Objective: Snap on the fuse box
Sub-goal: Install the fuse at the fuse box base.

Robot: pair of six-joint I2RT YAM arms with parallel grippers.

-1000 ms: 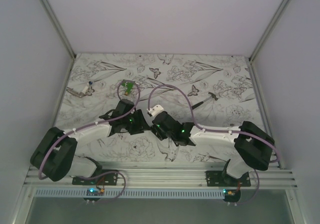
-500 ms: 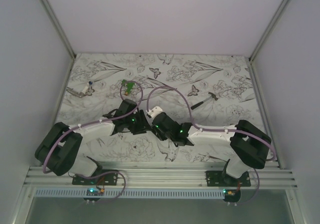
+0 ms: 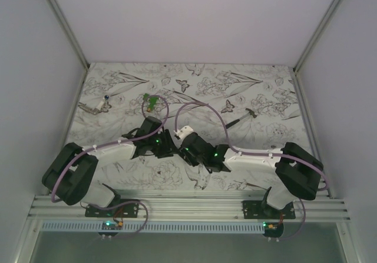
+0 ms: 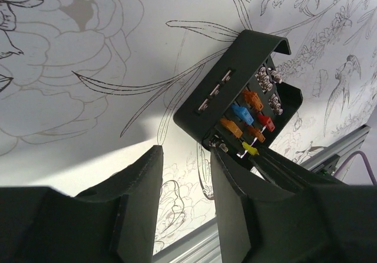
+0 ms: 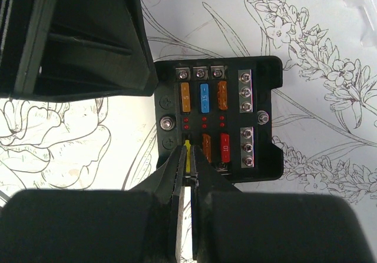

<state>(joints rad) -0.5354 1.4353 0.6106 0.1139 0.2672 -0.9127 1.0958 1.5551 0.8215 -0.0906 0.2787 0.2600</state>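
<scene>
Already closed a second ago, the right gripper [image 5: 188, 169] stays clenched on the yellow fuse [image 5: 188, 152] at the near edge of the fuse box [image 5: 235, 116]. By my reading a fuse is being seated, and no snapping on has begun. The left gripper [image 4: 184, 163] stands part shut at the box, which lies on the desk [image 5: 321, 16], open face up. It is nearly square, with its fuses lengthwise toward the right gripper.

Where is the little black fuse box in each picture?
Top: mid-table where left claw and right claw meet, too dark to pick out.
Left wrist: fuse box right of centre, tilted.
Right wrist: fuse box at centre, fuses facing the camera.
Match by: yellow fuse, pinched by right claw, in both wrist views.
</scene>
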